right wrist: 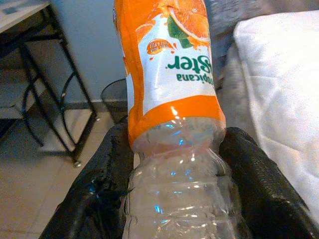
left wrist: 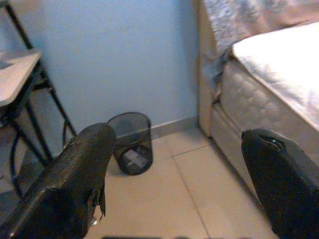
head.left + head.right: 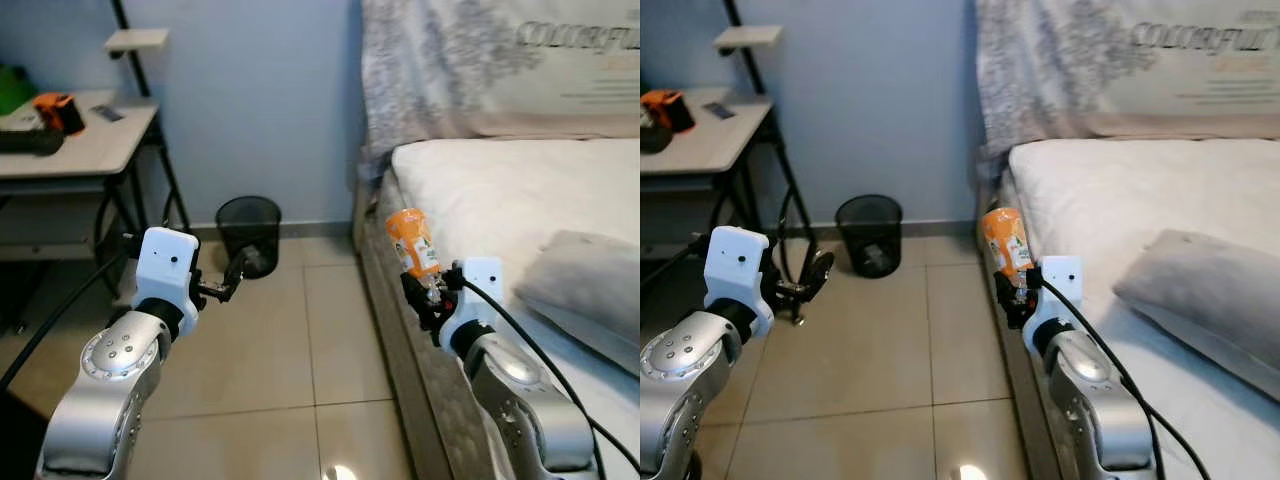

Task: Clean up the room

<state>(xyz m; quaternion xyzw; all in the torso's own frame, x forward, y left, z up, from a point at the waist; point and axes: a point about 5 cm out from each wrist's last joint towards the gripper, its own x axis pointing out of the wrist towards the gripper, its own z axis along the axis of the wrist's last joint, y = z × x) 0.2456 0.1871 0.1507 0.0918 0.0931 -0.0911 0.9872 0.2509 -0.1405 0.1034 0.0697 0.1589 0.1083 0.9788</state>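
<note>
An empty clear plastic bottle with an orange label point(image 3: 413, 243) is held upside down beside the bed's edge, with my right gripper point(image 3: 428, 293) shut on its clear neck end. In the right wrist view the bottle point(image 1: 172, 94) stands between the two black fingers point(image 1: 107, 194). A black mesh wastebasket point(image 3: 249, 235) stands on the tiled floor against the blue wall, ahead and between both arms. My left gripper point(image 3: 232, 280) is raised over the floor, open and holding nothing, pointing toward the wastebasket point(image 2: 131, 143).
A bed with a white mattress point(image 3: 500, 190) and a grey pillow point(image 3: 585, 290) fills the right side. A desk on black legs point(image 3: 75, 145) stands at the left, with an orange object point(image 3: 58, 110) on it. Beige tiled floor point(image 3: 270, 350) lies between them.
</note>
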